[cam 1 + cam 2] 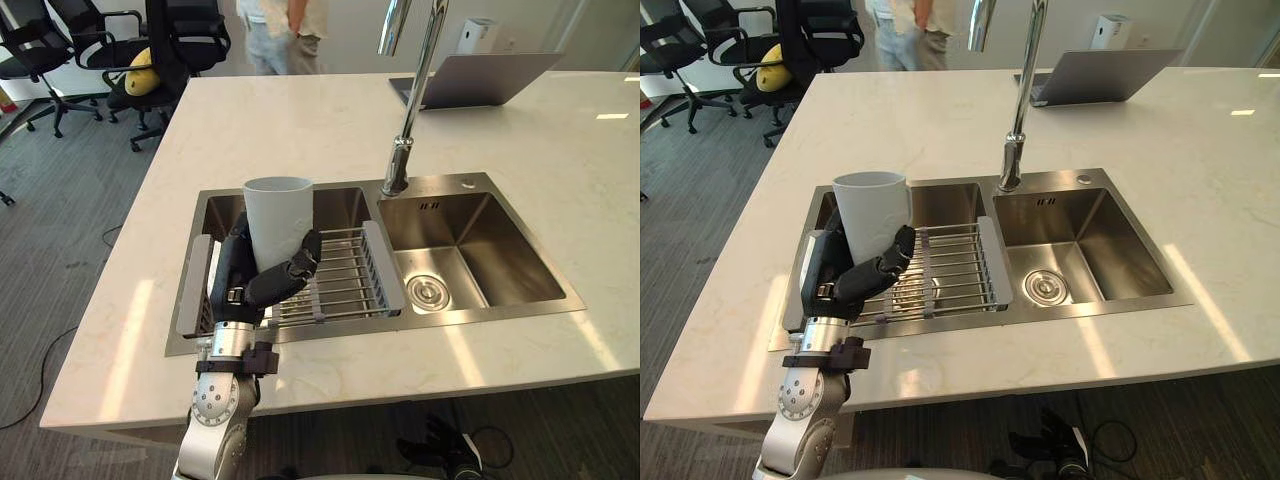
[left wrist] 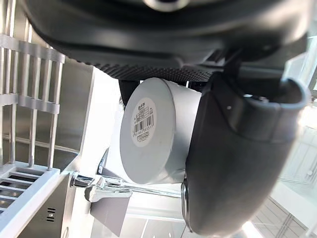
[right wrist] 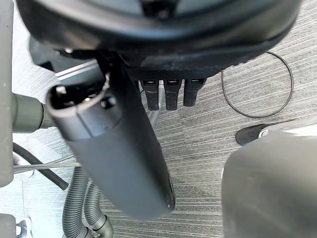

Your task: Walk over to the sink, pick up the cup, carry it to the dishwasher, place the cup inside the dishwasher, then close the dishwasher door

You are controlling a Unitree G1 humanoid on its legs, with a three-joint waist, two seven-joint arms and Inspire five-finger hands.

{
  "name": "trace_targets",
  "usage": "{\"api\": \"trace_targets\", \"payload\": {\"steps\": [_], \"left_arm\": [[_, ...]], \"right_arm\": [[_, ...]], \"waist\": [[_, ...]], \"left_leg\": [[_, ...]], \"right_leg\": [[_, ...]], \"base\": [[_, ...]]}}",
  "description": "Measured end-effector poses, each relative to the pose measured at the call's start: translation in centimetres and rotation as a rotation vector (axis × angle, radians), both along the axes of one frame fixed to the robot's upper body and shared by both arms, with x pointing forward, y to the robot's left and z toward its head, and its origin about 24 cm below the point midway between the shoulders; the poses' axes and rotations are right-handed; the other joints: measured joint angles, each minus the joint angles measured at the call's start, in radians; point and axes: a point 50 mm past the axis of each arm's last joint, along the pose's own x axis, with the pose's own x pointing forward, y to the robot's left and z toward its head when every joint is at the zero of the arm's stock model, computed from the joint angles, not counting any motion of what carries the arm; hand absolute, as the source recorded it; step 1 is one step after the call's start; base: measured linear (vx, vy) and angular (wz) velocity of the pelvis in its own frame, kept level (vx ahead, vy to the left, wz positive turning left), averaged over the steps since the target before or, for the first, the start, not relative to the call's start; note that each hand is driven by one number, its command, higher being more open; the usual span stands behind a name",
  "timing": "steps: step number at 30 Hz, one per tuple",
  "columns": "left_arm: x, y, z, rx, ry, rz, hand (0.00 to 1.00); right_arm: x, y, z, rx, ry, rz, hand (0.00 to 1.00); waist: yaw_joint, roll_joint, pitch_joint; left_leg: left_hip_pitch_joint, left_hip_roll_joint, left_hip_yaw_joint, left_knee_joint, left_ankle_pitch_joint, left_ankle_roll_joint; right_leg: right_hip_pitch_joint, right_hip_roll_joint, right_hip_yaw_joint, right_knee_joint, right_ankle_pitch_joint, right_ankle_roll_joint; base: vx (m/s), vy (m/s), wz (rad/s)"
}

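Left robot hand (image 1: 240, 278) curled round cup (image 1: 278, 215), over sink rack (image 1: 350, 275); faucet (image 1: 405, 150) near, laptop (image 1: 480, 80) beyond

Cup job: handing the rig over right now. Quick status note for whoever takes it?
Left hand: shut on the cup, fingers wrapped round its lower wall.
Right hand: open, hanging low over the floor, idle.
Cup: upright, held over the drying rack in the left basin of the sink, base clear of the rack.
Done: walk to sink, grasp.
Left: carry to the dishwasher, place cup inside, close the door.
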Motion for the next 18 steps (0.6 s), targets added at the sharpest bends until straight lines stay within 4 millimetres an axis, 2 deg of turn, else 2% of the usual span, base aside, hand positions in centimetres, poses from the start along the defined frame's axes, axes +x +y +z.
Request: {"api": "trace_targets", "payload": {"steps": [5, 8, 9, 10, 11, 12, 14, 15, 16, 18], "left_arm": [[-0.4, 0.2, 0.4, -0.001, -0.016, 0.005, 0.3], [-0.3, -0.2, 0.6, 0.003, -0.025, -0.014, 0.3], [-0.1, -0.4, 0.8, -0.002, -0.036, -0.022, 0.3], [0.0, -0.4, 1.0, 0.002, -0.046, -0.025, 0.3], [0.1, -0.5, 1.1, 0.001, -0.052, -0.026, 0.3], [0.0, -0.4, 1.0, -0.001, -0.047, -0.021, 0.3], [0.0, -0.4, 1.1, -0.005, -0.053, -0.019, 0.3], [0.0, -0.4, 1.2, -0.015, -0.064, -0.013, 0.3], [0.0, -0.5, 1.3, -0.018, -0.067, -0.012, 0.3], [0.0, -0.8, 1.1, -0.027, -0.056, -0.019, 0.3]], "right_arm": [[1.5, 0.1, 0.3, -0.008, -0.033, 0.009, 0.9], [2.4, 0.2, 0.7, -0.02, -0.066, 0.016, 0.9], [2.8, 0.2, 0.9, -0.024, -0.084, 0.016, 0.9], [3.1, 0.2, 1.0, -0.025, -0.093, 0.016, 0.9], [3.4, 0.4, 1.1, -0.022, -0.103, 0.025, 0.9], [3.5, 0.4, 1.2, -0.019, -0.107, 0.028, 0.9], [3.9, 0.4, 1.4, -0.02, -0.126, 0.03, 0.9], [4.9, 0.4, 1.8, -0.024, -0.157, 0.036, 0.9], [5.7, 0.4, 2.1, -0.026, -0.176, 0.039, 0.9], [7.9, 0.5, 2.7, -0.008, -0.223, 0.023, 0.9]], "waist": [[0.003, -0.005, 0.009], [0.004, -0.008, 0.025], [0.015, -0.007, 0.035], [0.025, -0.008, 0.041], [0.03, -0.013, 0.053], [0.046, -0.014, 0.05], [0.071, -0.025, 0.041], [0.095, -0.035, 0.017], [0.099, -0.034, 0.017], [0.112, -0.032, 0.031]], "left_leg": [[-0.08, 0.022, 0.05, 0.112, -0.056, 0.011], [-0.08, 0.03, 0.051, 0.136, -0.063, 0.019], [-0.076, 0.034, 0.056, 0.128, -0.059, 0.032], [-0.075, 0.036, 0.062, 0.127, -0.054, 0.04], [-0.068, 0.028, 0.055, 0.132, -0.049, 0.048], [-0.066, 0.019, 0.051, 0.133, -0.043, 0.051], [-0.087, 0.012, 0.046, 0.149, -0.038, 0.053], [-0.168, -0.004, 0.039, 0.176, -0.018, 0.052], [-0.197, -0.009, 0.033, 0.179, -0.004, 0.051], [-0.251, -0.016, 0.011, 0.153, 0.057, 0.037]], "right_leg": [[-0.078, 0.013, 0.048, 0.061, 0.011, 0.012], [-0.115, 0.018, -0.001, 0.155, 0.016, 0.021], [-0.112, 0.019, -0.027, 0.158, 0.028, 0.058], [-0.12, 0.013, -0.033, 0.194, 0.005, 0.063], [-0.138, 0.009, -0.053, 0.39, -0.072, 0.077], [-0.127, 0.009, -0.057, 0.541, -0.121, 0.13], [-0.093, 0.014, -0.059, 0.591, -0.135, 0.152], [-0.056, 0.018, -0.052, 0.489, -0.178, 0.148], [-0.05, 0.016, -0.046, 0.432, -0.193, 0.129], [-0.003, 0.018, -0.03, 0.236, -0.215, 0.071]], "base": [[0.0, 0.037, -0.32], [-0.08, 0.032, -0.11], [-0.15, 0.028, -0.02], [-0.18, 0.033, 0.09], [-0.13, 0.006, 0.17], [-0.1, 0.003, 0.19], [-0.11, -0.04, 0.13], [-0.13, -0.069, 0.21], [-0.17, -0.095, 0.35], [-0.2, -0.111, 0.32]]}}
